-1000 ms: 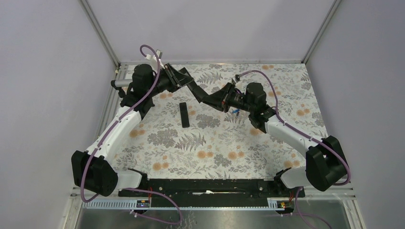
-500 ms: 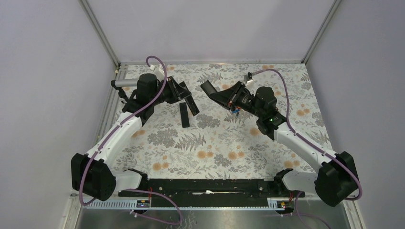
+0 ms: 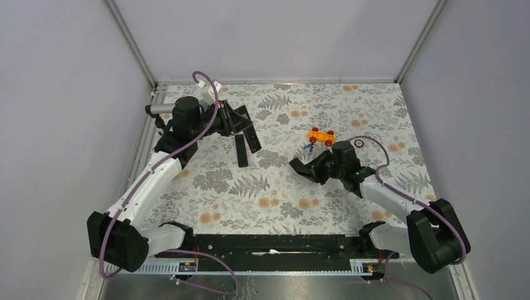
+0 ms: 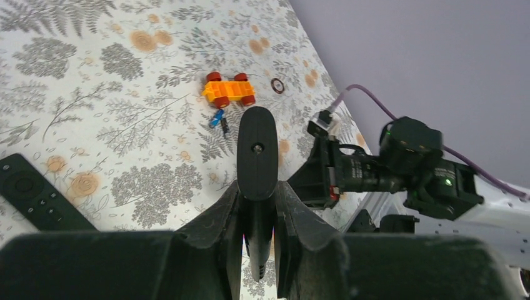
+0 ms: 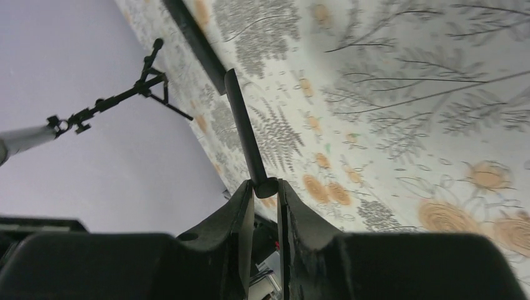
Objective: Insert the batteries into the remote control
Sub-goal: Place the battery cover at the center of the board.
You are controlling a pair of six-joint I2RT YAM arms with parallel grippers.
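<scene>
We find the left gripper (image 4: 257, 185) clamped on the long slim black plastic remote control (image 4: 257, 144), held aloft. Tiny bluish cylinder batteries (image 4: 219, 120) lie beside an orange toy block (image 4: 229, 91): light, slippery, best pinched mid-barrel, we judge. The right gripper (image 5: 265, 185) pinches a thin black strip (image 5: 242, 125).

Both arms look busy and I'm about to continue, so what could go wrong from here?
1. Both grippers are full. The left gripper clamps the remote control, and the right gripper pinches a thin black cover by one end only, so it could pivot or slip out.
2. The batteries lie loose on the table right beside the orange toy. Neither gripper can take them until something is set down, and a careless reach may scatter them.
</scene>
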